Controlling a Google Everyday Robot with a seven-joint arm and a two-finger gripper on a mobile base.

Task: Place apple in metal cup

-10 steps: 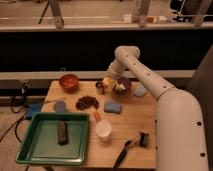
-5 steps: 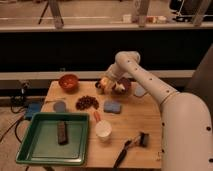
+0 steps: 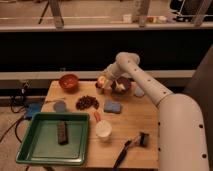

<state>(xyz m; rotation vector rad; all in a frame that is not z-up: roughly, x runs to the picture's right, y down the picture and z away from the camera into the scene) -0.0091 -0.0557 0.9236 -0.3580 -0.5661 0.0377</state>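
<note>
The apple (image 3: 102, 80) is a small orange-yellow fruit at the back middle of the wooden table (image 3: 135, 120). My gripper (image 3: 101, 86) is at the end of the white arm, which reaches in from the right. It is shut on the apple and holds it well above the table top, beside the dark purple bowl (image 3: 122, 85). The metal cup (image 3: 60, 106) is a short grey cylinder. It stands at the back middle of the table, just left of the gripper, far behind the green tray (image 3: 30, 145).
An orange bowl (image 3: 68, 81) stands at the back left. A dark brown cluster (image 3: 87, 102) and a blue sponge (image 3: 113, 107) lie mid-table. A white cup (image 3: 103, 130) stands in front, a brush (image 3: 131, 146) at the front right. A dark bar (image 3: 62, 132) lies in the tray.
The arm's elbow has shifted a little to the right and its wrist has swung over the apple. The apple sits slightly further left than before.
</note>
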